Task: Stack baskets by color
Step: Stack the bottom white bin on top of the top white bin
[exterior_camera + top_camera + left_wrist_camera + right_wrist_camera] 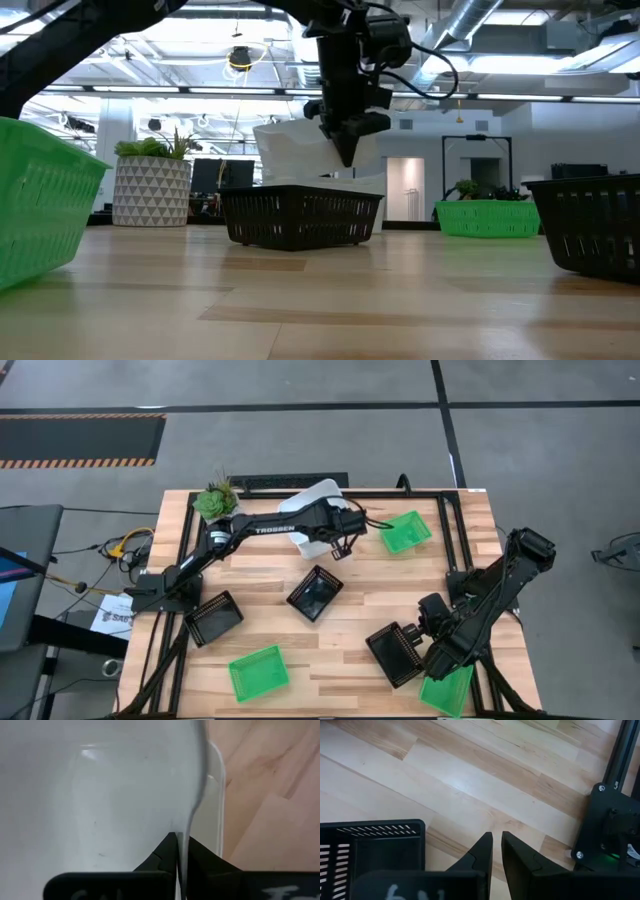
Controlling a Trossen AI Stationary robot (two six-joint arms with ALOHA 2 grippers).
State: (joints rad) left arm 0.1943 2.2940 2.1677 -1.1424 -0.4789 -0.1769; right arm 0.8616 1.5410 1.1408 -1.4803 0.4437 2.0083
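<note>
My left gripper reaches over the table's far middle, shut on a white basket that hangs tilted. Another white basket sits just below it. Black baskets rest on the table at the centre, the near left and the near right. Green baskets lie at the far right, the near middle and the near right corner. My right gripper hovers shut and empty beside the near-right black basket. My left gripper pinches the white basket's side wall at its rim, one finger inside and one outside. The fingers slant down from above. The basket is raised and tilted; the black basket in front hides whether its low end touches the white basket below.
A small potted plant stands at the far left corner. A black metal frame runs around the table's edges. Bare wood lies between the centre black basket and the near-right one.
</note>
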